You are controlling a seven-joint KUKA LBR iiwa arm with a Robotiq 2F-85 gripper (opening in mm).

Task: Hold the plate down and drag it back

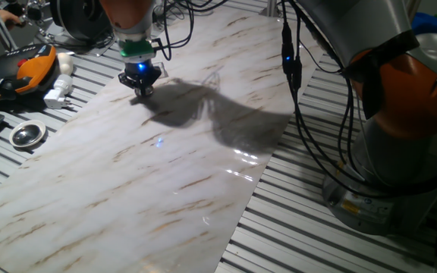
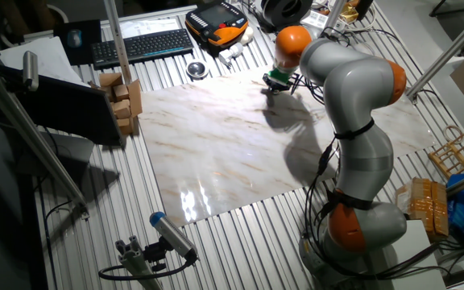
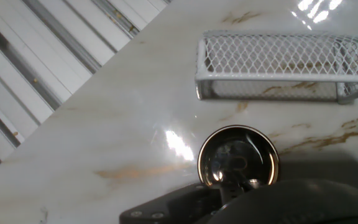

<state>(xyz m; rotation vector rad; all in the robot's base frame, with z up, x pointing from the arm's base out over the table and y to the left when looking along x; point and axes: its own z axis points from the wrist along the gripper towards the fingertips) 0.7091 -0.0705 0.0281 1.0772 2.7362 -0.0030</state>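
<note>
plate: the small round shiny silver metal plate (image 3: 238,158) with a raised rim and darker centre lies flat on the pale marble-patterned board (image 1: 165,174), near its far edge; in both fixed views the hand hides it

gripper: the black two-finger gripper (image 1: 141,85) of the grey and orange arm (image 2: 353,105) hangs low over that far edge, seemingly right at the board

fingers: only dark hand parts cross the bottom of the hand view, overlapping the plate's near rim; the fingers are pressed together, and contact with the plate is not certain

key relation: the plate sits directly ahead of the fingers and just beyond them, so a press would likely land on its near rim or centre; being round, it has no long axis to align with

neighbour: a white wire mesh basket (image 3: 284,65) lies on the board just past the plate, apart from it

other dish: a second round metal dish (image 1: 27,134) rests on the slatted table (image 1: 340,243), well apart from the gripper

judgement: a drag toward the hand leads away from the basket
</note>
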